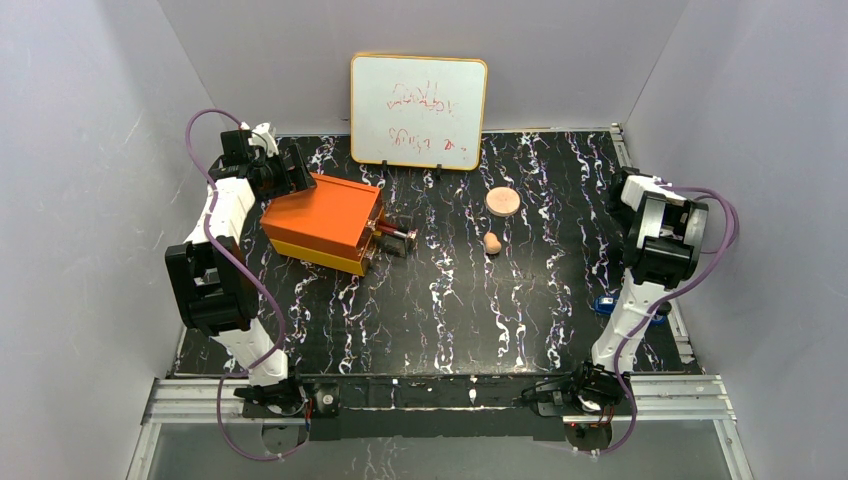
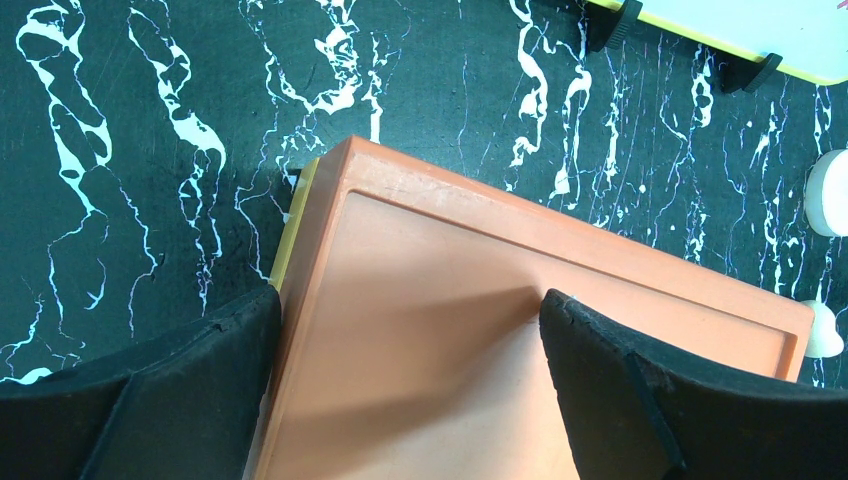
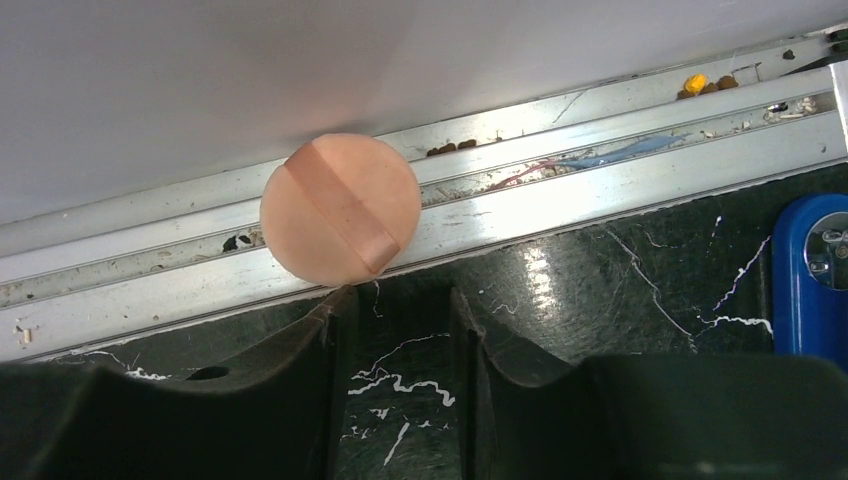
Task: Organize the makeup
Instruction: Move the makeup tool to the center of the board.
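A flat round peach disc point(image 1: 503, 202) and a tan egg-shaped sponge point(image 1: 492, 242) lie on the black marbled table right of centre. In the right wrist view a second peach disc with a strap point(image 3: 340, 208) lies on the metal rail by the wall, just beyond my right gripper point(image 3: 400, 300). That gripper is low over the table, its fingers a narrow gap apart with nothing between them. My left gripper point(image 2: 410, 300) is wide open over the back left corner of the orange box point(image 1: 322, 220). The black compact is out of view.
A clear drawer point(image 1: 395, 238) sticks out of the box's right side with small dark and red things in it. A whiteboard point(image 1: 418, 97) stands at the back. A blue object point(image 3: 810, 280) lies by the right arm, also in the top view point(image 1: 606, 305).
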